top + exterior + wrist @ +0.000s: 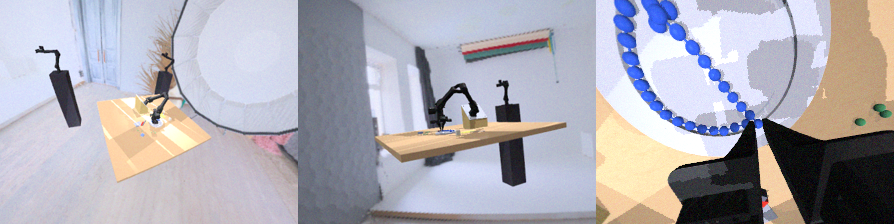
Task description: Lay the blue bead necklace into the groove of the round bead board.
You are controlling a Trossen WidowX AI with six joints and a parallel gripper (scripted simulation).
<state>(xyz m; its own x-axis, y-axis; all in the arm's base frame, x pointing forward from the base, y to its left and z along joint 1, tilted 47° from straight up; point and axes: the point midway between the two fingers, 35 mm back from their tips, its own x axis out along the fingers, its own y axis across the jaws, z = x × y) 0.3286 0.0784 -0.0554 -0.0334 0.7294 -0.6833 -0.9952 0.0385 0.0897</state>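
The white round bead board (814, 52) (160, 124) lies on the table, with a thin dark circular groove (796, 47). The blue bead necklace (704, 61) (448, 131) lies partly over it. In the wrist view one strand curves along the groove's left and lower side, another crosses the inside diagonally, and several beads bunch at the upper left. The groove's right side shows no beads. My gripper (757, 123) (155, 122) (442, 130) is shut on the necklace where the two strands meet, low at the board's lower right part. The necklace's far end is cut off by the wrist view.
Green beads (860, 122) lie right of the board. A blue block (142, 134) (420, 133) and a red piece (142, 123) lie on the table (129, 162). A small white block (458, 132) stands near the board. A slanted wedge box (474, 123) (141, 106) stands behind.
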